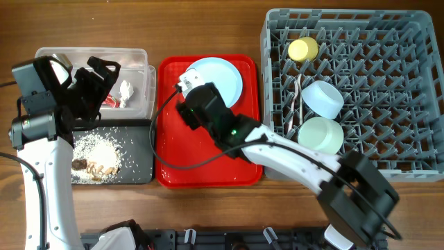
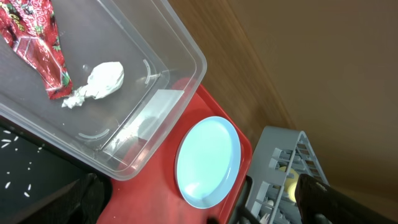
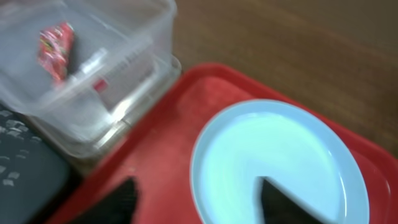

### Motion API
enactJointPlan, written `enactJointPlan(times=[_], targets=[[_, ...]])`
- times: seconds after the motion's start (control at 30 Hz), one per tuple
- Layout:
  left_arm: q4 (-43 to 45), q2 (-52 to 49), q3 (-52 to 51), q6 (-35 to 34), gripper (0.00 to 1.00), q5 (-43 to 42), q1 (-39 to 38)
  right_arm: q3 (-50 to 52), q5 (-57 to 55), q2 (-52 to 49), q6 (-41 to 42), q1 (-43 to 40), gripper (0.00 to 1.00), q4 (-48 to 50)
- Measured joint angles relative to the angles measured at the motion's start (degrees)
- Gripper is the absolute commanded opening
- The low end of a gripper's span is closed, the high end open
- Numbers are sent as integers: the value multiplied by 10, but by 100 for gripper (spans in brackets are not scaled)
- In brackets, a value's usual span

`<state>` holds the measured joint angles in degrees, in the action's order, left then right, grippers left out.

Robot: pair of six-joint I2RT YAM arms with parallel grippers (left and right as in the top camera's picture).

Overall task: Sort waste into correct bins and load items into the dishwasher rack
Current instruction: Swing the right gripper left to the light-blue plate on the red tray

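The light-blue plate (image 1: 220,78) lies on the red tray (image 1: 208,167); it also shows in the left wrist view (image 2: 208,162) and the right wrist view (image 3: 280,162). My right gripper (image 3: 198,198) is open, its fingers above the plate's near-left rim. My left gripper (image 2: 199,202) is open and empty above the clear tub (image 1: 142,59). The tub holds the red wrapper (image 2: 37,43) and the white tissue (image 2: 102,81). Rice with brown bits (image 1: 94,156) lies in the black tray (image 1: 142,173). The grey rack (image 1: 416,97) holds the yellow cup (image 1: 303,48), light-blue bowl (image 1: 324,98) and pale-green bowl (image 1: 321,135).
White cutlery (image 1: 297,104) stands in the rack left of the bowls. The tub, black tray and red tray sit side by side on the wooden table (image 1: 208,28).
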<state>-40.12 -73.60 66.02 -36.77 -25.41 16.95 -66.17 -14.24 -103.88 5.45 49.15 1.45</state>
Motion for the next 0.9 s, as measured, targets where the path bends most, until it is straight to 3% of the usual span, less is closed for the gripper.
enactJointPlan(times=[0.37, 0.9], targets=[[0, 0, 0, 0, 100, 0, 0, 0, 7, -68, 65, -55, 4, 7], [0, 0, 0, 0, 100, 0, 0, 0, 218, -97, 169, -67, 4, -94]])
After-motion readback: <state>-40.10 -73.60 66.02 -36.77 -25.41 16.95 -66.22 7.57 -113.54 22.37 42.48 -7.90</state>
